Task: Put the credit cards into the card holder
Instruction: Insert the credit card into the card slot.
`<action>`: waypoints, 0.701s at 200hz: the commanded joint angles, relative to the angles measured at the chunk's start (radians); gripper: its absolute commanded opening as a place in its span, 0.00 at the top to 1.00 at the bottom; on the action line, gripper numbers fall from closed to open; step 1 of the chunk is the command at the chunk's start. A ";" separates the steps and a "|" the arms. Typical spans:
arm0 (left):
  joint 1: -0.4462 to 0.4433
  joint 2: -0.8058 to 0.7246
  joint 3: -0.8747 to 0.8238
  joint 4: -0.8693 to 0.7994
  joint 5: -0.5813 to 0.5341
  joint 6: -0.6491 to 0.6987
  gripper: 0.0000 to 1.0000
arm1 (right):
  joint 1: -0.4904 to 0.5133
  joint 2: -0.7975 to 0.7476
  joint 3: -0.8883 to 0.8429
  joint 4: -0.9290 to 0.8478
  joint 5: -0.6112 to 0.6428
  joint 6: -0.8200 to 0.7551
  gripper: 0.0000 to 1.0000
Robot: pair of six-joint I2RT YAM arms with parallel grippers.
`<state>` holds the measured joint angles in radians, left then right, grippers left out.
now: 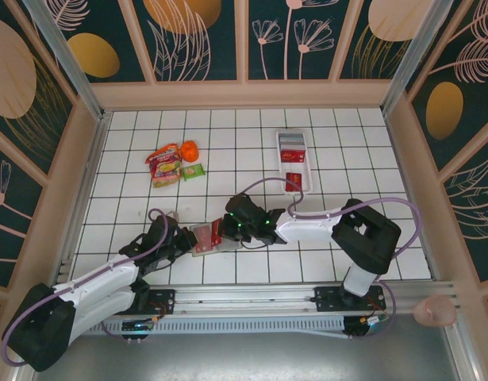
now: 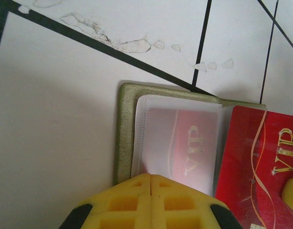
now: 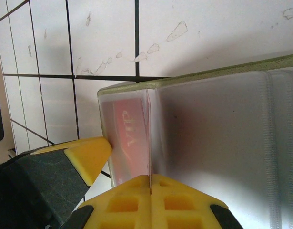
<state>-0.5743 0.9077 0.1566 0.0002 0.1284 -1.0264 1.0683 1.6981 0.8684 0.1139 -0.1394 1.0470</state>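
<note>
Left tool [image 2: 151, 177] and right tool [image 3: 150, 177], both pinched closed, met over the open wallet [image 1: 204, 238], near-centre on the bench [image 1: 347, 159]. A loose card [image 2: 260, 162] was held just right of the sleeved card [image 2: 184, 148], in the right tool.

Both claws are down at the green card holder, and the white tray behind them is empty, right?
No, the white tray isn't empty: the top view shows red cards lying in it. The left claw and right claw are indeed down at the green card holder.
</note>
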 commanded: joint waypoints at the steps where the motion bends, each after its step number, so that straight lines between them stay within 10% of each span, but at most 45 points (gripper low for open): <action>1: 0.004 0.013 -0.036 -0.105 0.016 -0.007 1.00 | -0.004 0.018 0.021 0.012 0.019 -0.001 1.00; 140: 0.004 0.013 -0.043 -0.102 0.017 -0.014 1.00 | -0.018 0.011 -0.029 0.102 -0.046 -0.046 1.00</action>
<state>-0.5743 0.9077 0.1558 0.0006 0.1307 -1.0267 1.0470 1.7027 0.8658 0.1593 -0.1612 0.9974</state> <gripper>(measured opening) 0.061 0.060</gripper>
